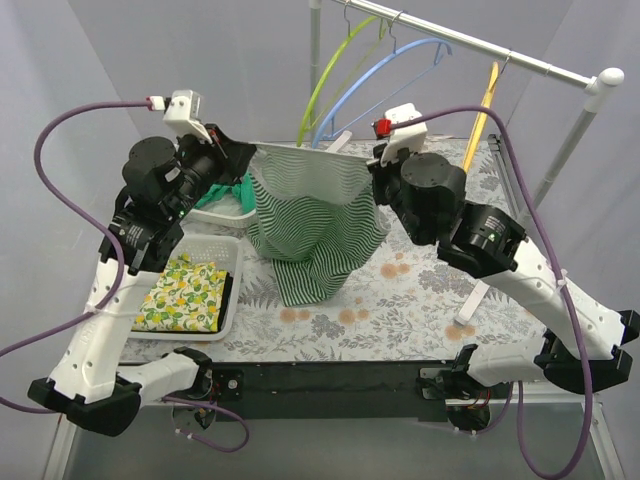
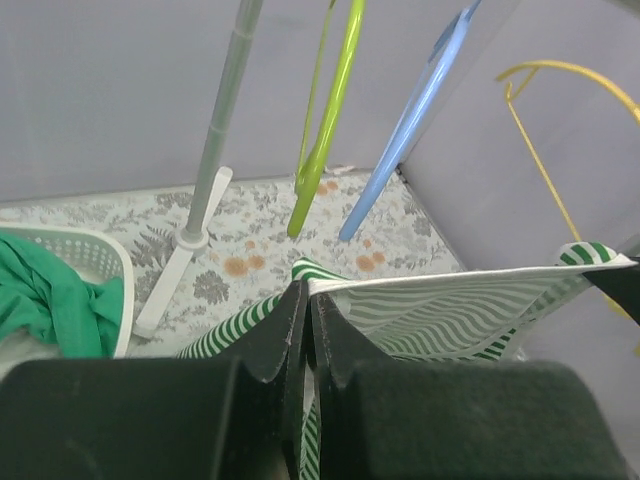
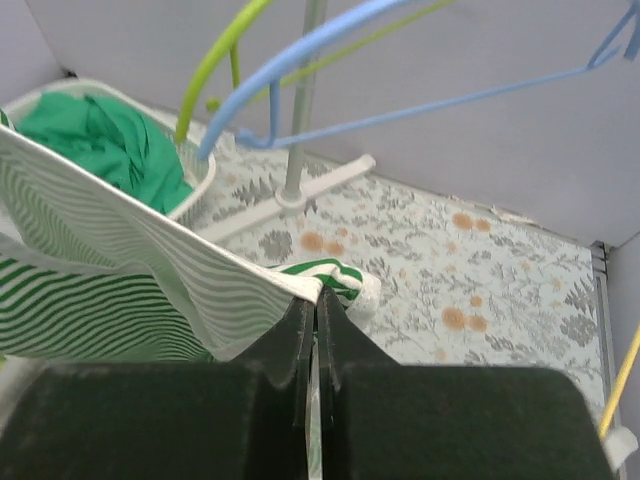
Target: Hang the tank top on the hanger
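The left hand and right hand each pinch a top corner of the tank top, stretched mid-frame above the bench, so they should lay it down there and let go.

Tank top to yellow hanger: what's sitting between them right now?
Top view: only the right gripper, pinching a corner of the tank top, and its wrist sit between that and the yellow hanger.

Lime hanger and blue hanger hang close behind the stretched top, blocking that way; the yellow hanger, farther right, seems clear.
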{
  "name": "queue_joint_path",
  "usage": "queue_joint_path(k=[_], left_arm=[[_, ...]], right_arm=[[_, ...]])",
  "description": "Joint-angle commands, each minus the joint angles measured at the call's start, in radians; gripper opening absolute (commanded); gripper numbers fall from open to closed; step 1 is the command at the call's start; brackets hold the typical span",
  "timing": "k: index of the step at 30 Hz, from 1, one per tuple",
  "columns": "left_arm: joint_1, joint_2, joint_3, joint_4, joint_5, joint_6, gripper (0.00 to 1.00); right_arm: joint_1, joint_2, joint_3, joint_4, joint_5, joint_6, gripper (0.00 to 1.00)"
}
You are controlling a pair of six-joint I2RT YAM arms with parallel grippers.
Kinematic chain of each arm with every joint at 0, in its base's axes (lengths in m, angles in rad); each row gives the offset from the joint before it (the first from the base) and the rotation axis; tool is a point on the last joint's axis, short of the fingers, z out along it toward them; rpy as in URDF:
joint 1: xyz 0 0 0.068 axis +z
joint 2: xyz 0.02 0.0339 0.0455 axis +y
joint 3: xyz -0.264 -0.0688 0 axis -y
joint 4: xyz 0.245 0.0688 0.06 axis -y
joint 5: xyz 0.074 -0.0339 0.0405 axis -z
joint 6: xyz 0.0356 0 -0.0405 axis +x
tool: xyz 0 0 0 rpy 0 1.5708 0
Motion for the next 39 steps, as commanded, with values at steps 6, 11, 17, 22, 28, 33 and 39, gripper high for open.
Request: queue_joint_path(k=[6,11,17,22,28,33,39], left_arm=[[0.004,-0.138,-0.57,0.054,0.19,-0.125,0.08],[0.004,-0.1,-0.781,0.2,0.314,-0.251,0.28],[0.004,-0.105,-0.746,0.209,0.307,-0.248,0.57],[0.004,-0.151,-0.677,0.143,0.295,-0.21,0.62],[0.004,-0.18,-0.62,0.119,0.308,-0.21,0.62],[0.004,-0.183,-0.574,0.096,0.305,-0.2,0.62],[0.004,-0.177,-0.53,0.085,0.307,-0.187,0.62]], right_arm=[[-0.016,-0.08,-0.572,-0.023,-0.14,0.33,0.01],[-0.033,-0.017,-0.656,0.033,-0.158,0.363,0.27],[-0.033,-0.009,-0.636,0.031,-0.201,0.364,0.49],[-0.02,-0.066,-0.602,0.033,-0.319,0.338,0.55],[-0.009,-0.129,-0.431,0.02,-0.405,0.291,0.57],[-0.007,-0.136,-0.175,0.01,-0.321,0.158,0.58],[-0.009,-0.06,0.071,0.025,0.039,-0.034,0.57]])
